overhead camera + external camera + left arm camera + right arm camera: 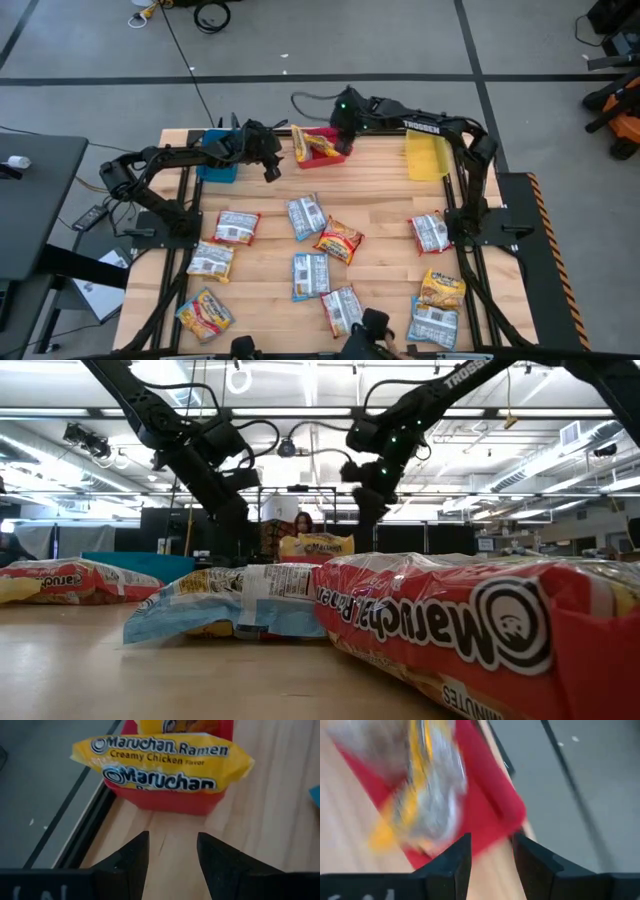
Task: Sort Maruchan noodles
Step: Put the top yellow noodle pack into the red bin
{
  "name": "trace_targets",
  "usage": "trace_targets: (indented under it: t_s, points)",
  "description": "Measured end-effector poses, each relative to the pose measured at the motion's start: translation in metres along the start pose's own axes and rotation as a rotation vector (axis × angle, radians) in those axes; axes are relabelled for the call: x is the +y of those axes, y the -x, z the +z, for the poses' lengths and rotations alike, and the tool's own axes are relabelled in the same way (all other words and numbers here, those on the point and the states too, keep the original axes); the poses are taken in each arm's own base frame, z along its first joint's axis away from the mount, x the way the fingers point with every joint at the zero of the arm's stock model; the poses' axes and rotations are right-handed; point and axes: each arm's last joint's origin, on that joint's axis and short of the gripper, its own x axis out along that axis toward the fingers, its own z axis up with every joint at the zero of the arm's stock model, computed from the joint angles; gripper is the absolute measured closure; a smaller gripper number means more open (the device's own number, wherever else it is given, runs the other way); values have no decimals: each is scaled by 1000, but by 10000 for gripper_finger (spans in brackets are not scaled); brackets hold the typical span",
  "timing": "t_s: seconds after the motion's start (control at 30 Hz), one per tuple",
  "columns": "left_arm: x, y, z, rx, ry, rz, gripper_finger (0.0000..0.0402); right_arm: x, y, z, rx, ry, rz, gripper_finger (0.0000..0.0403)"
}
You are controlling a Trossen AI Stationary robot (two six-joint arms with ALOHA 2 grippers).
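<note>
My right pincer (343, 128) hangs over the red bin (322, 147) at the far edge of the surface (380, 215), its fingers parted with nothing between them; a blurred packet (420, 780) lies in the bin just past them. I judge this a drop just made, so the clean way on is to lift straight up before swinging away, so as not to snag that packet or the bin's rim. My left pincer (270, 168) waits beside the bin's near-left corner, also parted and empty, facing a yellow Creamy Chicken packet (162, 762) draped over the bin wall. That one looks liable to slide out. The blue bin (215, 160) and yellow bin (428, 155) flank the red one. The other noodle packets (310, 275) lie scattered on the near half, leaving bare wood between. With both arms crowded at the red bin, I'd move one at a time.
</note>
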Motion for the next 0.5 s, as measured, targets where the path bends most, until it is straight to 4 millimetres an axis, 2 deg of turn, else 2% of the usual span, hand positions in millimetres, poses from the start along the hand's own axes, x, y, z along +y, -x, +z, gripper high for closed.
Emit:
trace_targets:
  t_s: [0.17,0.33,0.5]
  points:
    - [1,-5,2,-33,29,12,230,18,-30,-5,94,197,-30,258]
    - [-4,-29,-12,41,34,-13,230,42,-56,-3,87,266,-6,258]
    - [-12,-49,-18,27,14,-40,230,57,-63,7,-21,218,54,259]
